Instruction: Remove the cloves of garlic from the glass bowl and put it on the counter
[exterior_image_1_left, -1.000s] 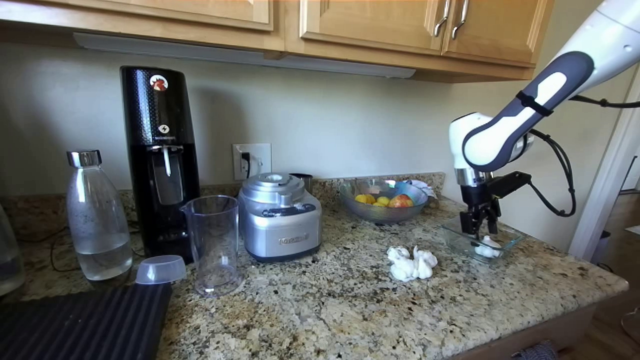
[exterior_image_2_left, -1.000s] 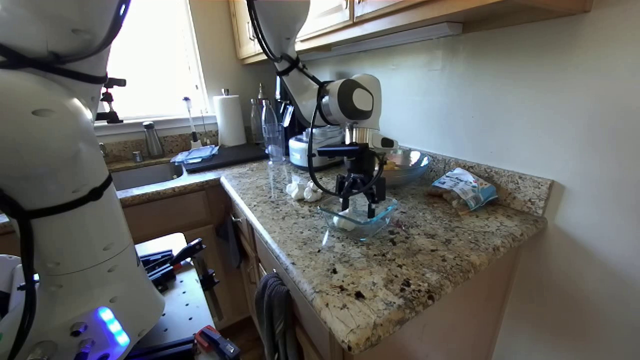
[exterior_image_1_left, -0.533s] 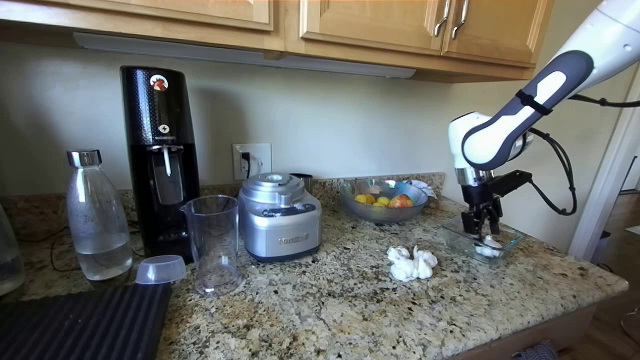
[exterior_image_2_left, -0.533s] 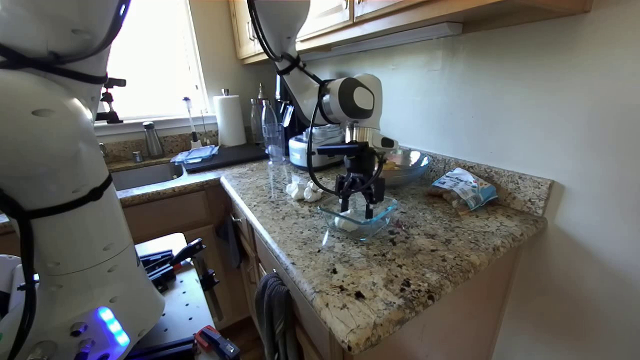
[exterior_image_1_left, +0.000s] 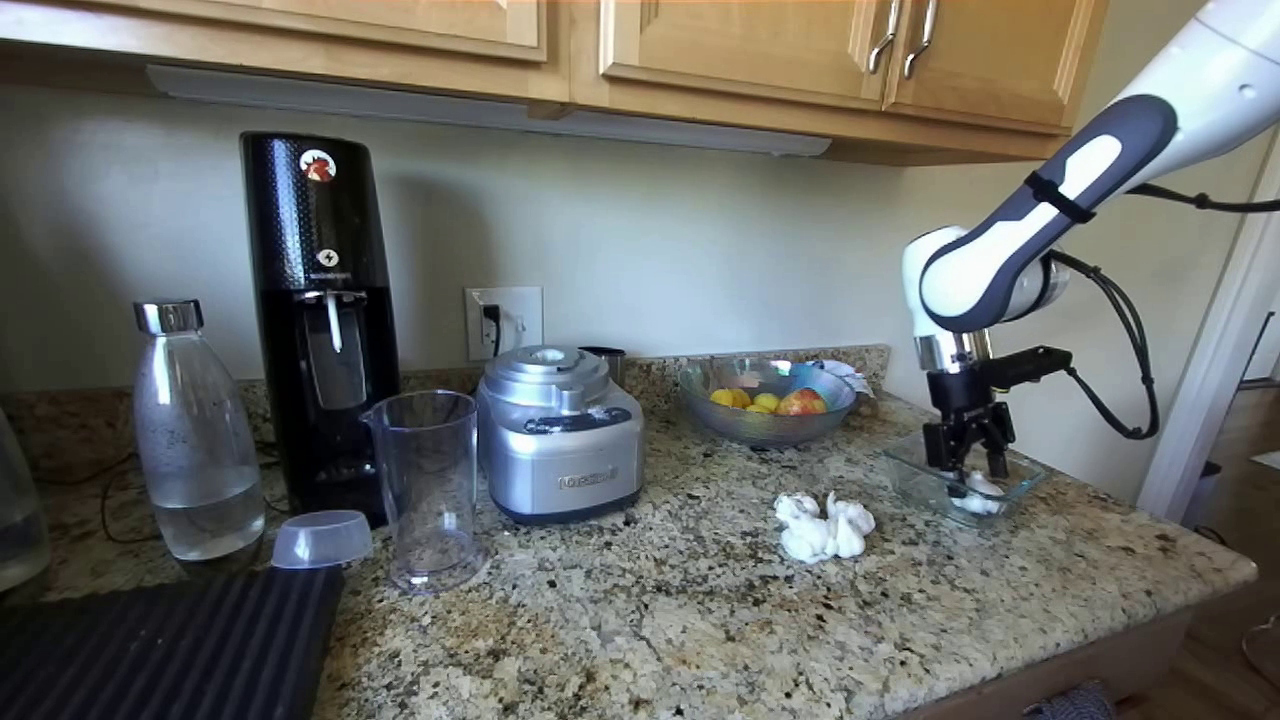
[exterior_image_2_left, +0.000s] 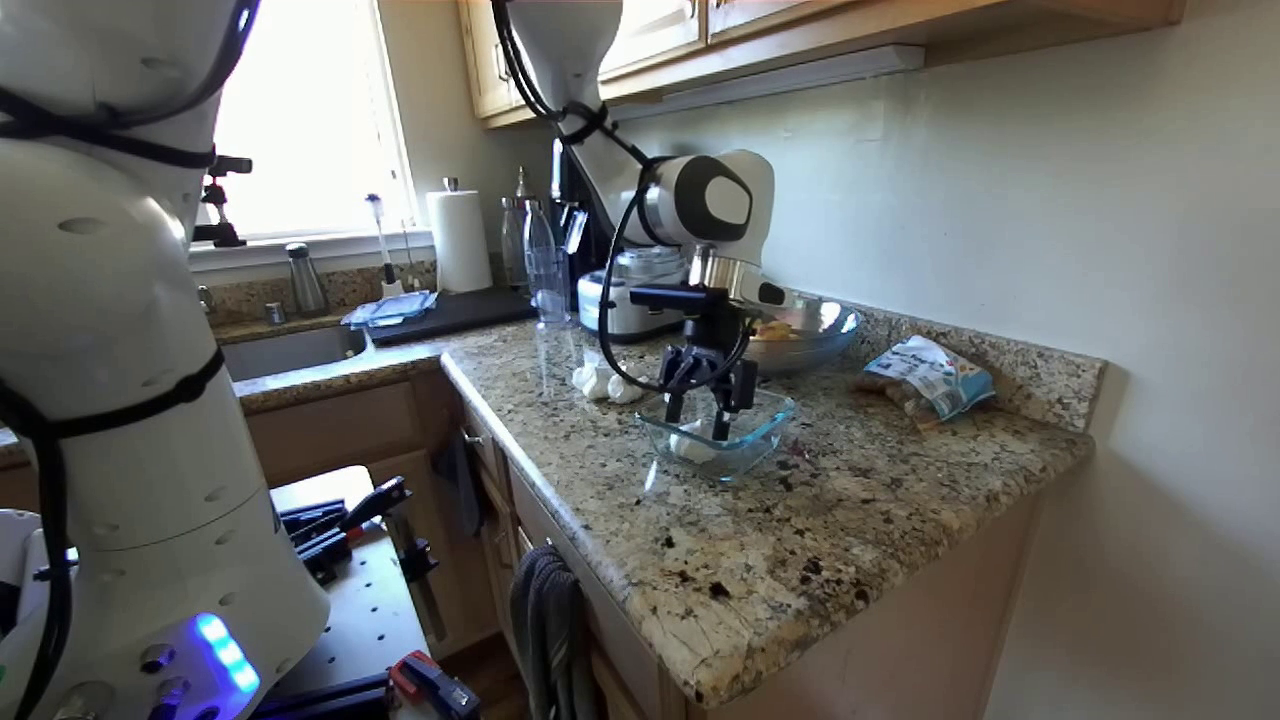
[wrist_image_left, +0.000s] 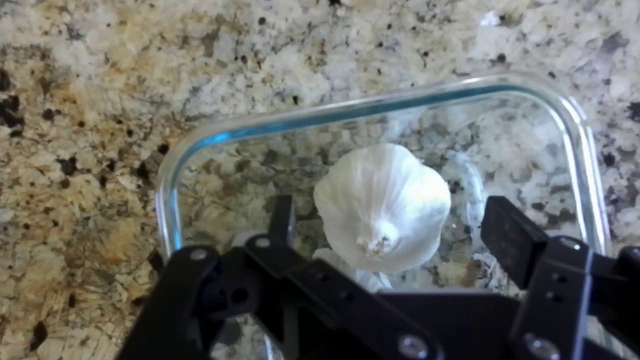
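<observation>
A whitish garlic bulb (wrist_image_left: 385, 210) sits in the clear rectangular glass bowl (wrist_image_left: 350, 107). The bulb also shows in both exterior views (exterior_image_1_left: 984, 494) (exterior_image_2_left: 690, 443). My gripper (wrist_image_left: 393, 220) is open, its fingers down inside the bowl (exterior_image_2_left: 768, 440). In the wrist view one finger is on each side of the bulb, with a gap on both sides. The gripper is tilted in both exterior views (exterior_image_1_left: 978, 480) (exterior_image_2_left: 697, 428). More garlic (exterior_image_1_left: 825, 530) lies in a cluster on the granite counter (exterior_image_1_left: 680, 620), beside the bowl; it also shows in an exterior view (exterior_image_2_left: 608, 383).
A large glass bowl with fruit (exterior_image_1_left: 768, 425) stands at the back near the wall. A silver appliance (exterior_image_1_left: 565, 460), a clear beaker (exterior_image_1_left: 425, 500) and a black ribbed mat (exterior_image_1_left: 160, 640) are farther along. A blue-white bag (exterior_image_2_left: 930, 375) lies beyond the bowl. The counter's edge (exterior_image_2_left: 720, 680) is nearby.
The gripper has tilted, and its fingertips have shifted slightly within the bowl, to the left in an exterior view. The fingers stay apart. The garlic on the counter has not moved.
</observation>
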